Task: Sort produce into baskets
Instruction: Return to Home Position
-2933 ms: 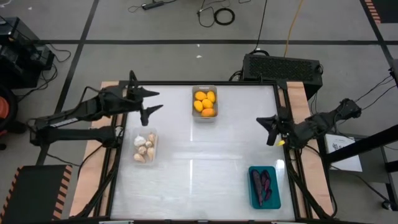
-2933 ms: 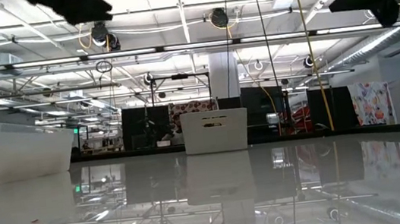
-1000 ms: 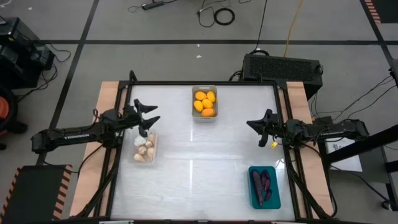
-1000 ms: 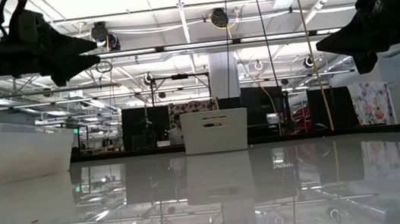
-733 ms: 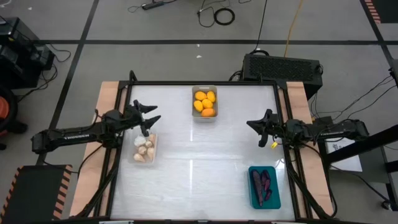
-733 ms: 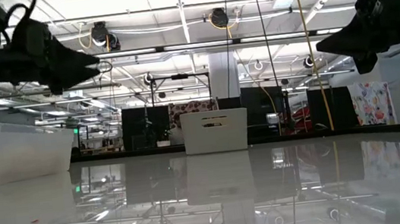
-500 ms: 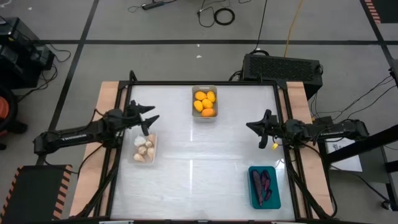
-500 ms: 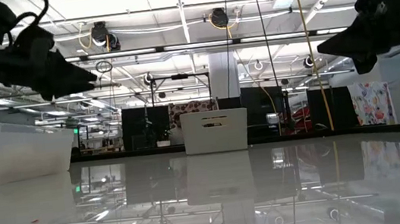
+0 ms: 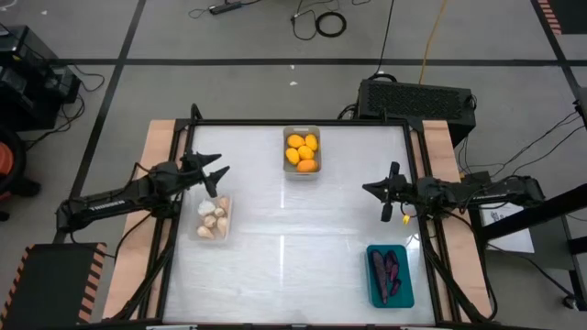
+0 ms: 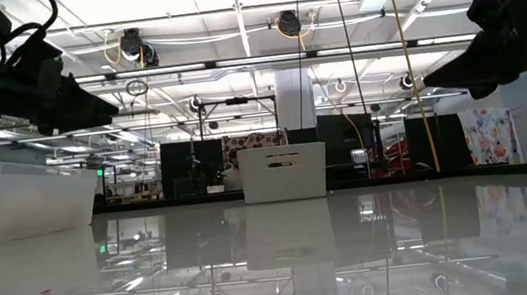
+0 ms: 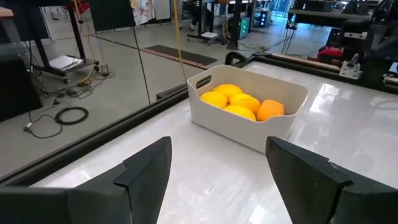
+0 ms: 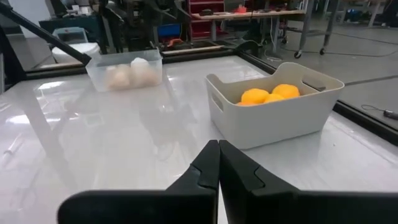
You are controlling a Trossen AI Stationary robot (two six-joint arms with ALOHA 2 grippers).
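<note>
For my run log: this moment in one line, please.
left gripper: open, by clear bin | right gripper: shut, table's right | fruits: grey bin | bulbs: clear bin | eggplants: teal bin

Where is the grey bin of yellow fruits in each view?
High view: grey bin, top centre of the table.
Low view: bin at centre, far off.
Left wrist view: bin ahead of open left hand.
Right wrist view: bin ahead of shut right hand.
Shared landmark: the glossy table.

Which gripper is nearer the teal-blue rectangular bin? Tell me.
Right. The right gripper hangs near the teal-blue rectangular bin at the table's right edge; the left gripper is across at the left edge.
</note>
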